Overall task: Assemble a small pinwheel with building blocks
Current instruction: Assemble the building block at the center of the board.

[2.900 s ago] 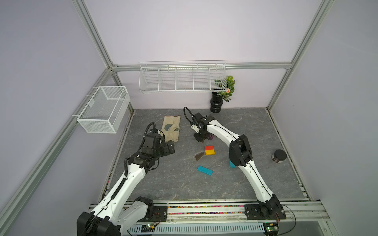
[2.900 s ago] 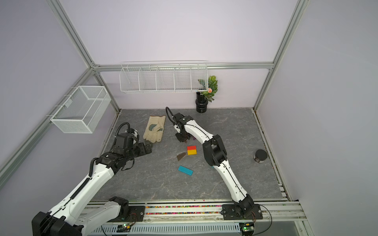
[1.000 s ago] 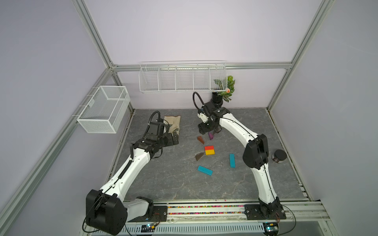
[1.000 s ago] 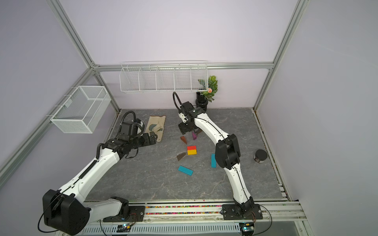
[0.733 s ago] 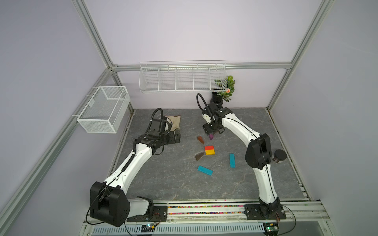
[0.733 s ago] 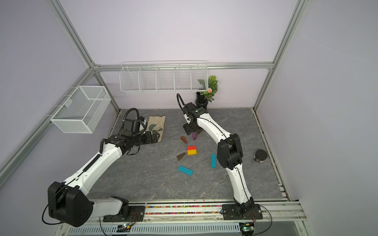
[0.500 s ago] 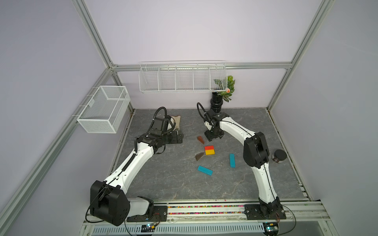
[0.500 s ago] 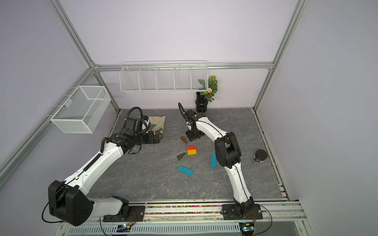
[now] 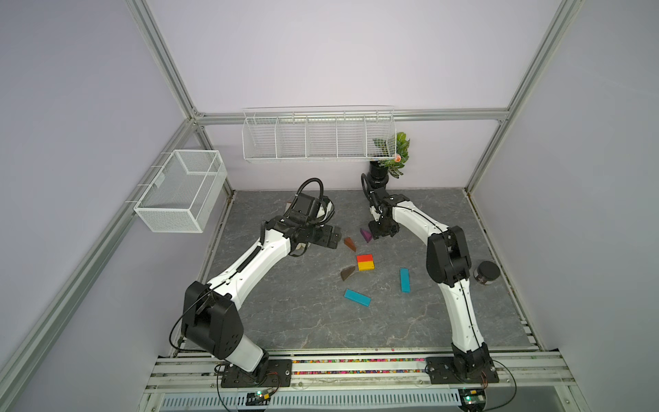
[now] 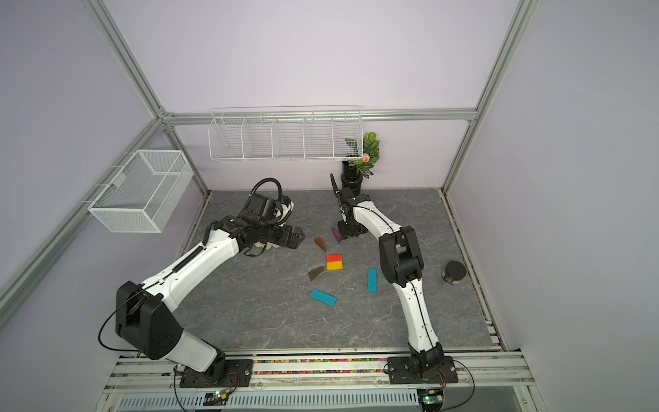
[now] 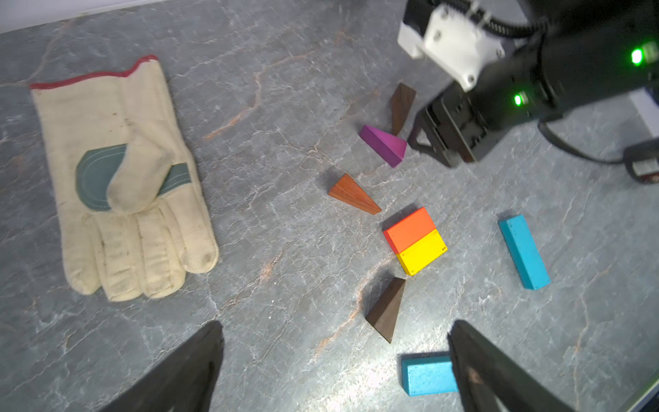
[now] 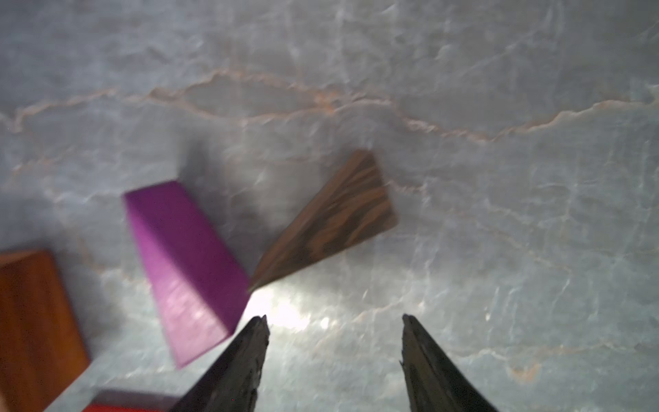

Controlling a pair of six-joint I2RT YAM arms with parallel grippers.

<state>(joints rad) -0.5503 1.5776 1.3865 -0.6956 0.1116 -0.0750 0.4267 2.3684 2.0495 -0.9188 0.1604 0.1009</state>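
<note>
Black tapered fingers [image 12: 246, 360] of the right gripper [image 12: 334, 319]: parted, with only grey marbled tabletop [image 12: 499, 107] between them; nothing held.
Just ahead of the tips: purple wedge [image 12: 185, 264], lying on a long face, close by one fingertip. The striped brown wedge [image 12: 331, 221] lies with its thin point at the purple one's side; whether they touch is unclear.
At the frame edge: reddish-brown wedge [image 12: 32, 321].

Fingers of the left gripper [image 11: 335, 324]: spread wide, empty, raised above the table.

Item, pinwheel [image 9: 365, 262]: only its square centre stands together, mid-table in both top views.
- red block [image 11: 410, 230] and yellow block [image 11: 422, 251]: short rectangles, long sides touching.
- dark brown wedge [image 11: 387, 310]: flat, with its point just beside a yellow corner.
- Reddish-brown, purple and striped wedges: loose, in a scatter on the red side of the square, toward the back wall.
- teal bar [image 11: 523, 251]: flat, apart from the square, toward the right arm.
- second teal bar [image 11: 428, 374]: partly behind a left finger.

Sundries:
- cream work glove [image 11: 117, 178]: palm up, with a red-trimmed cuff and a green patch.
- dark jar [image 9: 486, 273]: near the right edge.
- potted plant [image 9: 392, 157]: at the back wall.
</note>
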